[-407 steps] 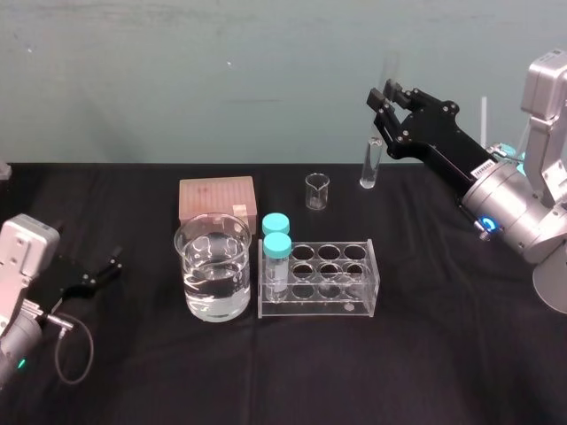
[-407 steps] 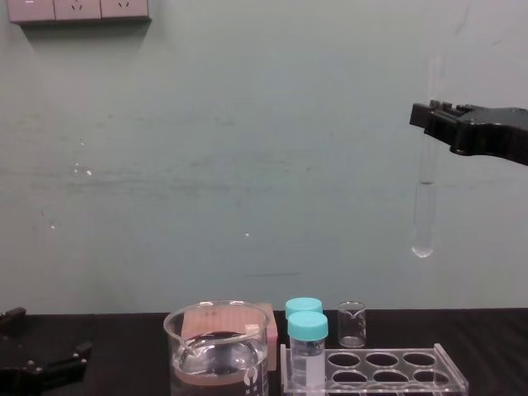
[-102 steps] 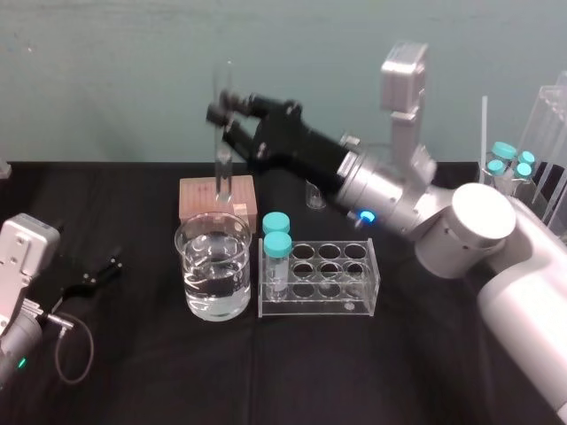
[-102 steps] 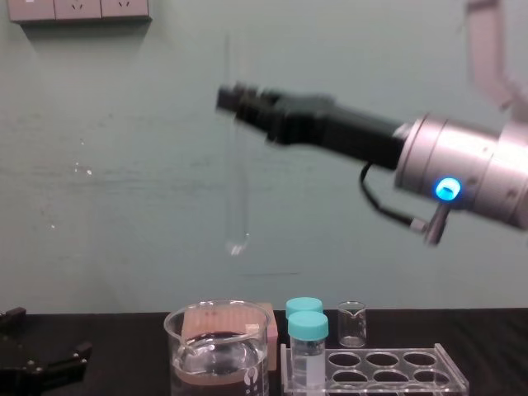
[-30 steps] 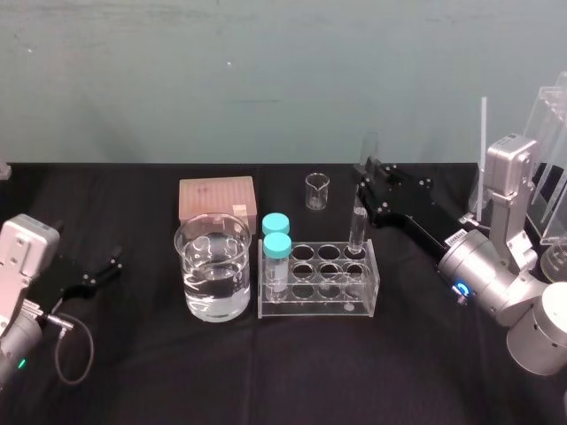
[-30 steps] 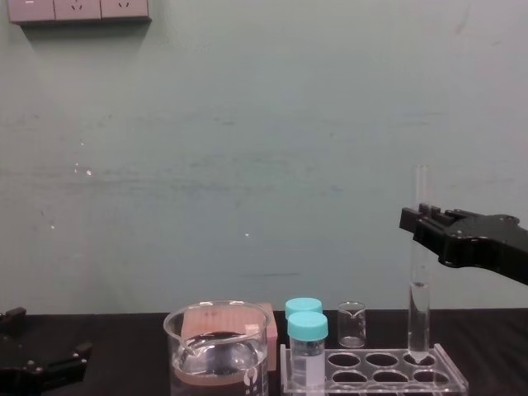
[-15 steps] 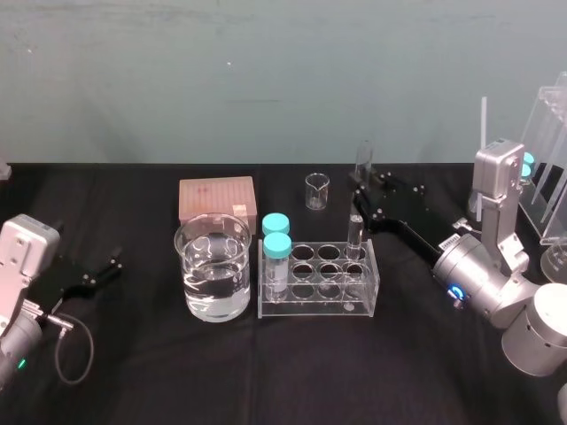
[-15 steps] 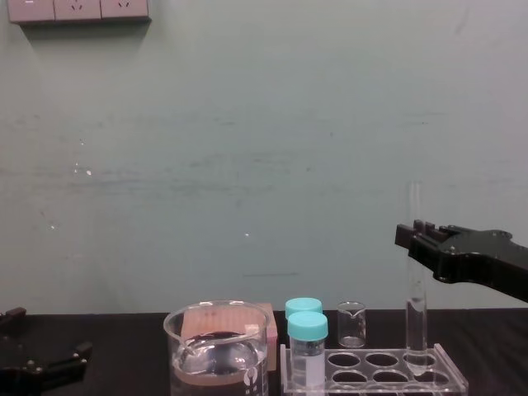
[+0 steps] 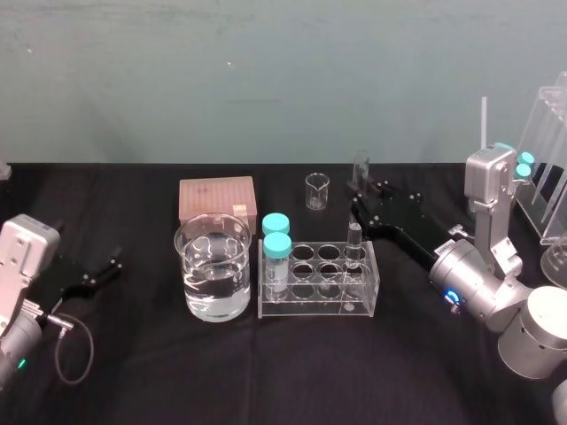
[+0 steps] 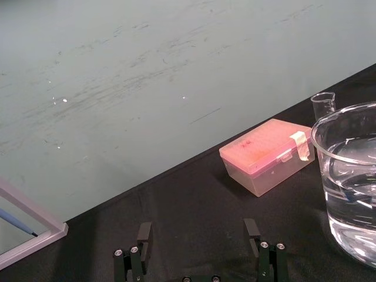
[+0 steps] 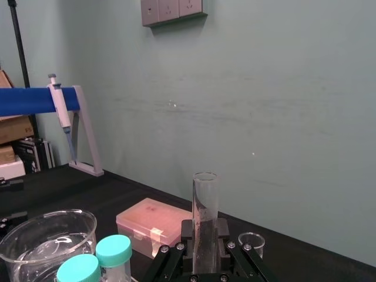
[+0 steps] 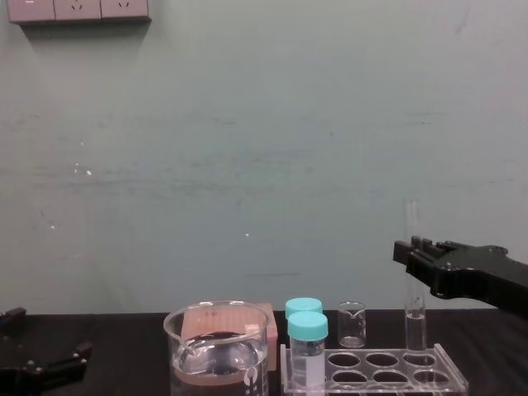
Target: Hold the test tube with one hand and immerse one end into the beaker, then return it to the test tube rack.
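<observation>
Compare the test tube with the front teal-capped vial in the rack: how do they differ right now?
The test tube is tall, thin and uncapped; the front vial is short, wider and teal-capped. The test tube is gripped by the right hand at the right end of the rack; the front vial stands free at its left end. Both are clear, upright and in rack holes.
</observation>
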`<action>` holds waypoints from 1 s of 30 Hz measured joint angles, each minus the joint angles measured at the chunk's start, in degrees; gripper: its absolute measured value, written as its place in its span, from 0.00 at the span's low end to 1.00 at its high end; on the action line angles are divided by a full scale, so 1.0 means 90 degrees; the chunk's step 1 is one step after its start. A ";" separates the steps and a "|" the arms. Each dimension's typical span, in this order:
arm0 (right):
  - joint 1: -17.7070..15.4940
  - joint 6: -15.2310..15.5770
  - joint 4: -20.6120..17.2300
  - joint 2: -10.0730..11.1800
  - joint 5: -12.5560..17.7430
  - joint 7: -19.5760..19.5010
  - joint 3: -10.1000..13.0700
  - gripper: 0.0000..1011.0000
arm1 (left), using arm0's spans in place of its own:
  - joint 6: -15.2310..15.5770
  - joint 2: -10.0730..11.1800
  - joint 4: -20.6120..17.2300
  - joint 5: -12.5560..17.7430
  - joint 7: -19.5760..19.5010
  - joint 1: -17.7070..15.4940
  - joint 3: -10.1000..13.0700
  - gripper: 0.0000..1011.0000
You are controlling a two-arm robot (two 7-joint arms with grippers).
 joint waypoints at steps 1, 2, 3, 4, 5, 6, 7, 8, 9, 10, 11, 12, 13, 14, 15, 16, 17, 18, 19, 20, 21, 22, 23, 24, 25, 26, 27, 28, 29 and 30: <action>0.0002 0.0005 0.0017 -0.0004 -0.0005 -0.0002 -0.0002 0.23 | 0.0000 0.0000 0.0000 0.0000 0.0000 0.0000 0.0000 0.99; 0.0002 0.0007 0.0028 -0.0005 -0.0008 -0.0002 -0.0004 0.23 | 0.0000 0.0000 0.0000 0.0000 0.0000 0.0000 0.0000 0.99; 0.0002 0.0009 0.0040 -0.0007 -0.0010 -0.0002 -0.0006 0.23 | 0.0000 0.0000 0.0000 0.0000 0.0000 0.0000 0.0000 0.99; 0.0003 0.0011 0.0059 -0.0009 -0.0015 -0.0002 -0.0009 0.23 | 0.0000 0.0000 0.0000 0.0000 0.0000 0.0000 0.0001 0.99; 0.0003 0.0013 0.0069 -0.0011 -0.0017 -0.0002 -0.0011 0.23 | 0.0000 0.0000 0.0000 0.0000 0.0000 0.0000 0.0001 0.99; 0.0004 0.0015 0.0079 -0.0013 -0.0021 -0.0002 -0.0012 0.23 | 0.0000 0.0000 0.0000 0.0000 0.0000 0.0001 0.0000 0.99; 0.0003 0.0018 0.0089 -0.0016 -0.0024 -0.0002 -0.0014 0.23 | 0.0000 0.0000 0.0000 0.0000 0.0000 0.0000 0.0000 0.99; 0.0004 0.0025 0.0104 -0.0022 -0.0029 -0.0002 -0.0019 0.23 | 0.0000 0.0000 0.0000 0.0000 0.0000 0.0000 0.0000 0.99; 0.0003 0.0029 0.0113 -0.0025 -0.0032 -0.0002 -0.0021 0.23 | 0.0000 0.0000 0.0000 0.0000 0.0000 0.0000 0.0000 0.99; 0.0003 0.0038 0.0120 -0.0027 -0.0036 -0.0002 -0.0025 0.23 | 0.0000 0.0000 0.0000 0.0000 0.0000 0.0000 0.0000 0.99; 0.0002 0.0043 0.0123 -0.0028 -0.0038 -0.0002 -0.0027 0.23 | 0.0000 0.0000 0.0000 0.0000 0.0000 0.0000 0.0001 0.99; -0.0001 0.0048 0.0127 -0.0028 -0.0040 -0.0002 -0.0029 0.23 | 0.0000 0.0000 0.0000 0.0000 0.0000 0.0000 0.0000 0.99; -0.0007 0.0057 0.0136 -0.0032 -0.0044 -0.0002 -0.0034 0.23 | 0.0000 0.0000 0.0000 0.0000 0.0000 0.0001 0.0000 0.99; -0.0008 0.0060 0.0142 -0.0035 -0.0046 -0.0002 -0.0036 0.23 | 0.0000 0.0000 0.0000 0.0000 0.0000 0.0000 0.0000 0.99; -0.0009 0.0063 0.0146 -0.0036 -0.0046 -0.0002 -0.0037 0.23 | 0.0000 0.0000 0.0000 0.0000 0.0000 0.0000 0.0000 0.99; -0.0011 0.0071 0.0157 -0.0040 -0.0049 -0.0002 -0.0042 0.23 | 0.0000 0.0000 0.0000 0.0000 0.0000 0.0000 0.0000 0.99; -0.0012 0.0074 0.0163 -0.0042 -0.0051 -0.0002 -0.0044 0.23 | 0.0000 0.0000 0.0000 0.0000 0.0000 0.0001 0.0000 0.99; -0.0013 0.0077 0.0172 -0.0043 -0.0053 -0.0002 -0.0047 0.23 | 0.0000 0.0000 0.0000 0.0000 0.0000 0.0001 0.0001 0.99; -0.0013 0.0081 0.0178 -0.0044 -0.0056 -0.0002 -0.0050 0.23 | 0.0000 0.0000 0.0000 0.0000 0.0000 0.0000 0.0000 0.99; -0.0014 0.0086 0.0191 -0.0045 -0.0063 -0.0004 -0.0056 0.23 | 0.0000 0.0000 0.0000 0.0000 0.0000 0.0000 0.0000 0.99; -0.0014 0.0088 0.0198 -0.0047 -0.0068 -0.0005 -0.0058 0.23 | 0.0000 0.0000 0.0000 0.0000 0.0000 0.0000 0.0000 0.99; -0.0014 0.0090 0.0208 -0.0048 -0.0074 -0.0008 -0.0061 0.23 | 0.0000 0.0000 0.0000 0.0000 0.0000 0.0000 0.0000 0.99; -0.0012 0.0092 0.0232 -0.0050 -0.0086 -0.0011 -0.0065 0.23 | 0.0000 0.0000 0.0000 0.0000 0.0000 0.0000 0.0000 0.99; -0.0010 0.0092 0.0247 -0.0051 -0.0094 -0.0013 -0.0067 0.23 | 0.0000 0.0000 0.0000 0.0000 0.0000 0.0000 0.0000 0.99; -0.0007 0.0097 0.0268 -0.0052 -0.0106 -0.0022 -0.0071 0.23 | 0.0000 0.0000 0.0000 0.0000 0.0000 0.0000 0.0000 0.99; -0.0006 0.0100 0.0278 -0.0053 -0.0109 -0.0024 -0.0073 0.23 | 0.0000 0.0000 0.0000 0.0000 0.0000 0.0000 0.0000 0.99; -0.0004 0.0100 0.0286 -0.0053 -0.0113 -0.0026 -0.0073 0.23 | 0.0000 0.0000 0.0000 0.0000 0.0000 0.0000 0.0000 0.99; -0.0002 0.0101 0.0294 -0.0053 -0.0117 -0.0028 -0.0073 0.23 | 0.0000 0.0000 0.0000 0.0000 0.0000 0.0000 0.0000 0.99; 0.0000 0.0099 0.0310 -0.0053 -0.0127 -0.0031 -0.0073 0.23 | 0.0000 0.0000 0.0000 0.0000 0.0000 0.0000 0.0000 0.99; 0.0001 0.0099 0.0315 -0.0053 -0.0131 -0.0032 -0.0073 0.23 | 0.0000 0.0000 0.0000 0.0000 0.0000 0.0000 0.0001 0.99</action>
